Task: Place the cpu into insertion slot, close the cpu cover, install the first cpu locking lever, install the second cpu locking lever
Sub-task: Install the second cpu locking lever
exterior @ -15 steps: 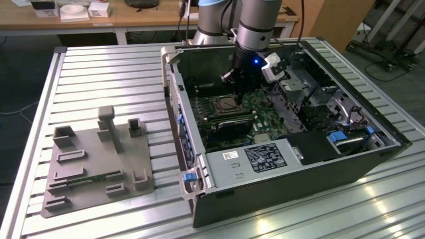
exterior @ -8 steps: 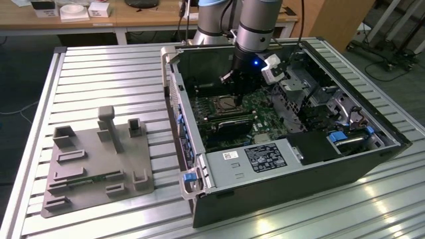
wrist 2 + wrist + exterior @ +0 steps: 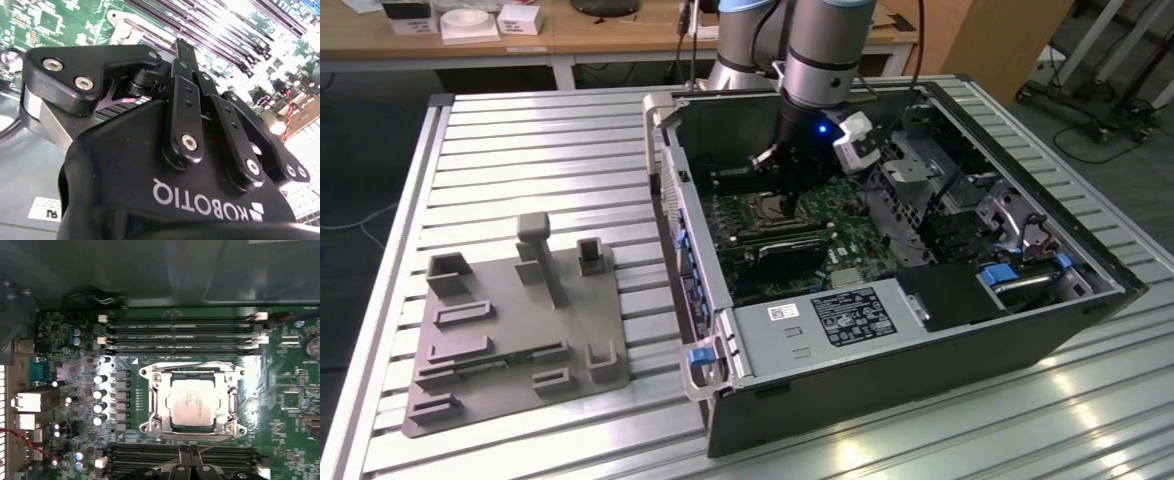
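Note:
In the first wrist view the cpu (image 3: 195, 400), a silvery square chip, lies in the insertion slot (image 3: 148, 427) on the green motherboard. The cpu cover (image 3: 231, 401), a silver frame, lies flat around it. One thin wire locking lever (image 3: 200, 364) runs along the side by the memory slots. A second lever (image 3: 218, 441) slants up off the opposite side. My gripper (image 3: 189, 452) is shut with its tips pressed together just beside that slanted lever, nothing visibly between them. From outside, the gripper (image 3: 778, 200) reaches down into the open computer case over the slot (image 3: 771, 214). The second wrist view shows the closed fingers (image 3: 182, 55).
Black memory slots (image 3: 182, 332) flank the socket on two sides. Case walls (image 3: 894, 390), a drive cage (image 3: 921, 170) and a power supply (image 3: 854, 315) hem in the arm. A grey fixture (image 3: 507, 330) stands on the slatted table at the exterior view's left.

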Robot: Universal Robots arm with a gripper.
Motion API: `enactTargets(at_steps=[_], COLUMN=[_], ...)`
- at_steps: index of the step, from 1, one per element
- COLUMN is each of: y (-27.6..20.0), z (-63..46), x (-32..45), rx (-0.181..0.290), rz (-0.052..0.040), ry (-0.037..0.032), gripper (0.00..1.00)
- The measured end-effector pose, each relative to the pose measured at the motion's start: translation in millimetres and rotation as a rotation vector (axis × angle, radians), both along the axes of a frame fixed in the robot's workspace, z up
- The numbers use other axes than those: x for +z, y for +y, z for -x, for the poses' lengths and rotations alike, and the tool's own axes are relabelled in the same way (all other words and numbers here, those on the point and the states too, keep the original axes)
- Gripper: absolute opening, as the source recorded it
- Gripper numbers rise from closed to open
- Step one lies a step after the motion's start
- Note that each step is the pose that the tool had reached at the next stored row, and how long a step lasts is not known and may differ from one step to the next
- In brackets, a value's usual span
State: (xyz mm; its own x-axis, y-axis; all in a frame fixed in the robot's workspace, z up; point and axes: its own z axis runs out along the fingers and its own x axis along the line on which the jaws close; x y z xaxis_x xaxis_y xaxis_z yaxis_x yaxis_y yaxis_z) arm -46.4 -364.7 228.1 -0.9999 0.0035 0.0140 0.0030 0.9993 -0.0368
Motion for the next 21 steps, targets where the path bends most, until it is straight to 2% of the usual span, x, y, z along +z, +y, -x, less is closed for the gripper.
enactTargets(at_steps=[2, 6, 13, 18, 21], y=[-0.1, -0.8, -1.0, -4.8, -5.3], z=[1.6, 2.5, -2.0, -2.1, 0.0], x=[-0.5, -0.3, 3.3, 3.5, 3.5], rx=[0.000, 0.000, 0.000, 0.000, 0.000], rz=[0.0001, 0.0001, 0.0000, 0.0001, 0.0001], ry=[0.0028, 0.0036, 0.0103, 0.0120, 0.0121], gripper=[0.10, 0.10, 0.10, 0.10, 0.10])
